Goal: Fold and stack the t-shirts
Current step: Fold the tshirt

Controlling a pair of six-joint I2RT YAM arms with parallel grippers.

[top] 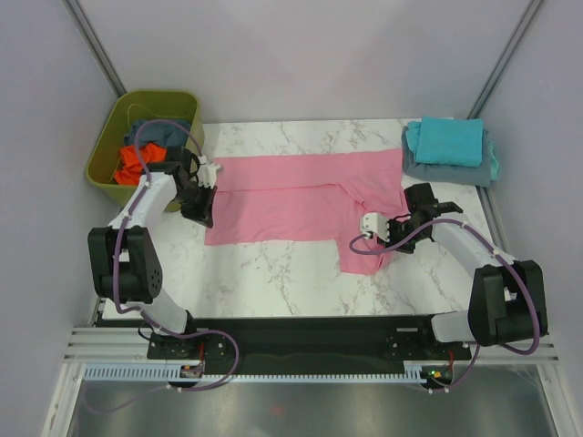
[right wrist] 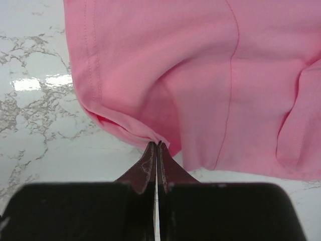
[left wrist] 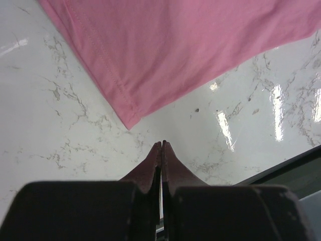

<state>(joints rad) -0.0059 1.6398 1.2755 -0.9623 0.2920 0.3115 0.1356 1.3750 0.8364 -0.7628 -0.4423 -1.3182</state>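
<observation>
Pink t-shirt (top: 301,196), one in number, is seen laid out flat across the middle of the marble worktop (top: 273,273). Its length runs from the left edge toward the right edge, and one short sleeve is turned toward the near edge on the right side. Two more shirts are counted at the far right corner, where one turquoise t-shirt (top: 446,141) is folded and set on top of one slate-blue t-shirt (top: 437,171) as a stack. One olive-green tub (top: 100,166) is placed at the far left corner. In it one orange t-shirt (top: 137,162) lies crumpled beside dark blue-grey cloth (top: 162,133); whether that dark cloth is one garment or several cannot be told. Two arms are counted, one at each side of the near edge. The left fingers (left wrist: 150,163) are pressed together with nothing between them. They are held over bare marble just short of the pink shirt's near left corner and apart from it. The right fingers (right wrist: 145,165) are likewise pressed together. Their tips touch the folded hem of the sleeve near the right edge; whether any cloth is caught between them cannot be told.
</observation>
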